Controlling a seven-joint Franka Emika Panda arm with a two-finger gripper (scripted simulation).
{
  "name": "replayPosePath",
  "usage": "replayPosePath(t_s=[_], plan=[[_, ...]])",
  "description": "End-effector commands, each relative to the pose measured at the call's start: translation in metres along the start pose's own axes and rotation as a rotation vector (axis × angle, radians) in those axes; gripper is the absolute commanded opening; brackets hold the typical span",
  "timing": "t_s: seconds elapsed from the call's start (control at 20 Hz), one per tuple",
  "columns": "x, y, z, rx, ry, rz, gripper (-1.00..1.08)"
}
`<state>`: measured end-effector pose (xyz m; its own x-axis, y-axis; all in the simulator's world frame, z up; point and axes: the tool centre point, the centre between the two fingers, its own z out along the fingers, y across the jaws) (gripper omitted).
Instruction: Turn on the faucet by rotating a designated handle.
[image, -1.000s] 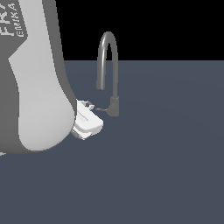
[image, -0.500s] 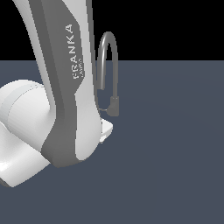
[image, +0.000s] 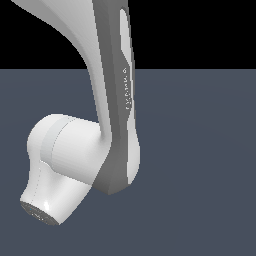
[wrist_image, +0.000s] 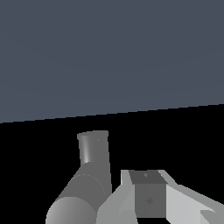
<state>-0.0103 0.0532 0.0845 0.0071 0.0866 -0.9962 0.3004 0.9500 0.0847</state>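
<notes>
Wrist view shows the faucet (wrist_image: 89, 175) just beside the gripper (wrist_image: 148, 199), its grey cylinder running alongside one finger (handle not visible; jaw state can't tell).

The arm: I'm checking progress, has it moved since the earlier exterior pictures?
Yes. The arm has swung toward the exterior view's right and now hides the faucet.

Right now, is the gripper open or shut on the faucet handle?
Cannot tell. The arm hides the faucet in the exterior view; the wrist view shows one finger beside a grey cylinder.
</notes>
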Motion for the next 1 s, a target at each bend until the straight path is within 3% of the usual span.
replayPosePath(t_s=[0.0, 0.4, 0.8, 0.95], plan=[[0.005, -0.002, 0.004, -0.028, -0.005, -0.029, -1.00], [0.013, -0.006, 0.013, -0.076, -0.015, -0.081, -1.00], [0.014, -0.006, 0.014, -0.081, -0.016, -0.087, -1.00], [0.002, -0.002, 0.014, -0.081, -0.016, -0.087, -1.00]])
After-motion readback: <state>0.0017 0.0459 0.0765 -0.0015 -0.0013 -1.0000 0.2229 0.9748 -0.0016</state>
